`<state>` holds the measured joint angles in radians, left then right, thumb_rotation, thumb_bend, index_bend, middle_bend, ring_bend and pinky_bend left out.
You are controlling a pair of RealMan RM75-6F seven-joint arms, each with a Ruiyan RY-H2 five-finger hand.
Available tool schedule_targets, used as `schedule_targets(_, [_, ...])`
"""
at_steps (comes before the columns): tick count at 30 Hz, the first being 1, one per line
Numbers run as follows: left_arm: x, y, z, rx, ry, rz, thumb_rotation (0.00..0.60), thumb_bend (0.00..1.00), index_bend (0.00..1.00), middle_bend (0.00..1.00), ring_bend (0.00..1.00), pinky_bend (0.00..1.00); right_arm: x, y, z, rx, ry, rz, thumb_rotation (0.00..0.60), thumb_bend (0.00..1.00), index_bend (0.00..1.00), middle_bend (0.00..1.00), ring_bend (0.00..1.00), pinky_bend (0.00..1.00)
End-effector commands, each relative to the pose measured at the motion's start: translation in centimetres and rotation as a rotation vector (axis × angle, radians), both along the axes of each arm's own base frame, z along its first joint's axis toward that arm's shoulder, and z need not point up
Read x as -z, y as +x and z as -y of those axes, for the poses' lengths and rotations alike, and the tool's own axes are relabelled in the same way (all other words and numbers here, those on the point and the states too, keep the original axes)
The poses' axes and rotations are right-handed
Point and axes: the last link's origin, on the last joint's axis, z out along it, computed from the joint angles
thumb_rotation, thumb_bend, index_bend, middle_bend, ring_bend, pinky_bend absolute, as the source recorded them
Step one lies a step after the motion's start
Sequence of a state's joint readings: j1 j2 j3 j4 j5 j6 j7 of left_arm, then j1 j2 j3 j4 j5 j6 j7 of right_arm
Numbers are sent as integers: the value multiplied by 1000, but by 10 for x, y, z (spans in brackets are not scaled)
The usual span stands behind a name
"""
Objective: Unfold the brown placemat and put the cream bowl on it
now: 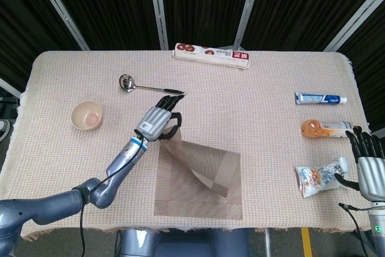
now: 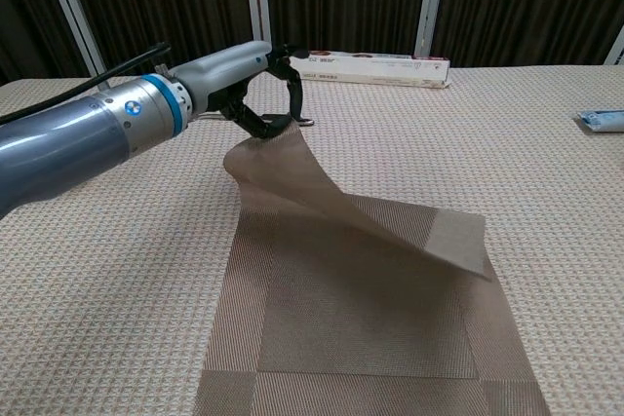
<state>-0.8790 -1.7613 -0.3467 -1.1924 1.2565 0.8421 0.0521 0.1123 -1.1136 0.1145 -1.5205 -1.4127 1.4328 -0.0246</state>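
The brown placemat [image 1: 201, 188] lies near the table's front edge, its upper layer partly peeled back. My left hand [image 1: 158, 122] pinches that layer's left corner and holds it raised above the table, so the flap [image 2: 322, 192] slopes down to the right. The cream bowl [image 1: 87, 115] stands upright at the left, well apart from the mat; in the chest view my left arm [image 2: 88, 133] hides it. My right hand [image 1: 368, 170] hovers above the table's right edge with fingers apart, holding nothing.
A metal ladle [image 1: 150, 87] lies just beyond my left hand. A long flat box [image 1: 212, 55] sits at the far edge. On the right are a toothpaste tube [image 1: 320, 98], an orange bottle [image 1: 325, 128] and a snack packet [image 1: 319, 177] beside my right hand.
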Motion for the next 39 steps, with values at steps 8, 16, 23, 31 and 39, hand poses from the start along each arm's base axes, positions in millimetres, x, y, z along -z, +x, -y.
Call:
schedule_targets(8, [-5, -42, -52, -258, 94, -37, 600, 539, 702, 0, 0, 0, 3, -2, 3, 14, 10, -6, 600, 0, 0, 0, 0, 0])
schedule_targets(16, [-21, -77, -54, -293, 156, -63, 600, 543, 702, 0, 0, 0, 5, -1, 2, 8, 16, -7, 600, 0, 0, 0, 0, 0])
schedule_targets(23, [-41, -99, -53, -280, 215, -138, 600, 541, 665, 0, 0, 0, 7, 2, 1, 1, 20, -11, 600, 0, 0, 0, 0, 0])
schedule_targets(31, [-59, -98, -44, -264, 225, -107, 600, 10, 0, 0, 0, 0, 10, 3, 0, -3, 36, -10, 600, 0, 0, 0, 0, 0])
schedule_targets(39, [-110, -98, -11, -169, 317, -157, 600, 0, 0, 0, 0, 0, 24, 16, 3, -86, 134, 7, 600, 0, 0, 0, 0, 0])
